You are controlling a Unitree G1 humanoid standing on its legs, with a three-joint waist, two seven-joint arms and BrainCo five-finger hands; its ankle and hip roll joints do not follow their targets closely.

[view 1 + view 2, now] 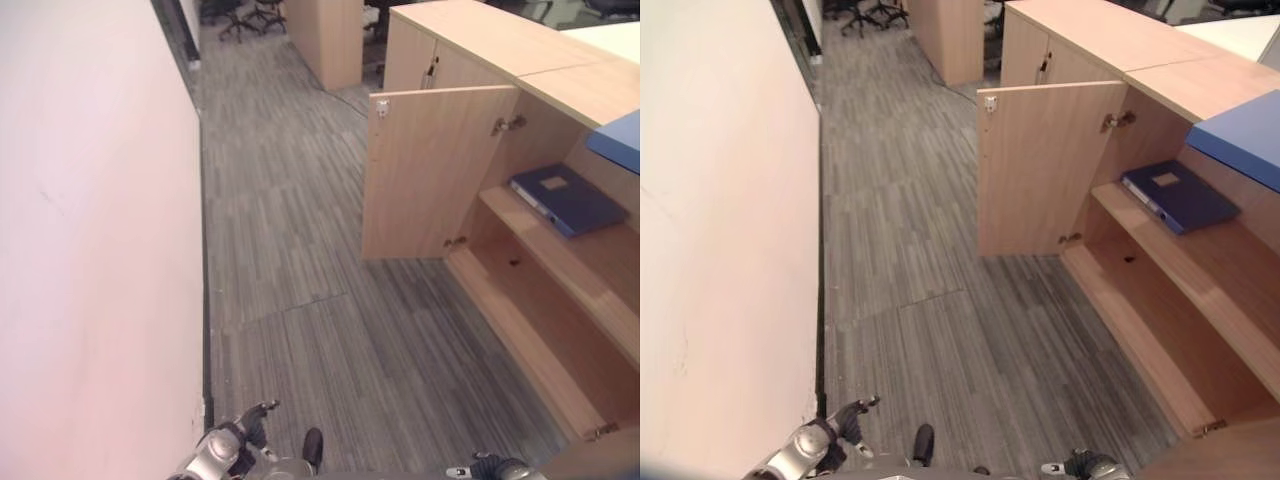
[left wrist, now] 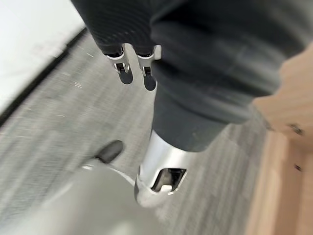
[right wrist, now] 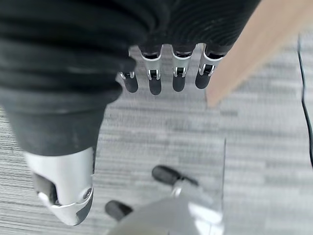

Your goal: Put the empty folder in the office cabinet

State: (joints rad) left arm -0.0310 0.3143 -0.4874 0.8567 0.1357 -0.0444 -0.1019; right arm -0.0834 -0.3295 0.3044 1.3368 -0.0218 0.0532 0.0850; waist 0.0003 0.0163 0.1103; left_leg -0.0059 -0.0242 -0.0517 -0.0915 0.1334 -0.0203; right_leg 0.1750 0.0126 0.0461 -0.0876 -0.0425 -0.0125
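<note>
Blue folder (image 1: 568,198) lies on the open cabinet (image 1: 545,300) shelf; placement done. Left hand (image 2: 134,66) and right hand (image 3: 166,73) hang slack-fingered, empty.

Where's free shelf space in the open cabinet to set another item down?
The blue folder lies flat at the far end of the upper shelf; that shelf is bare from the folder toward the robot. The bottom shelf is bare along its whole visible length. The open door borders the far side; the folder's end is the crowded spot.
</note>
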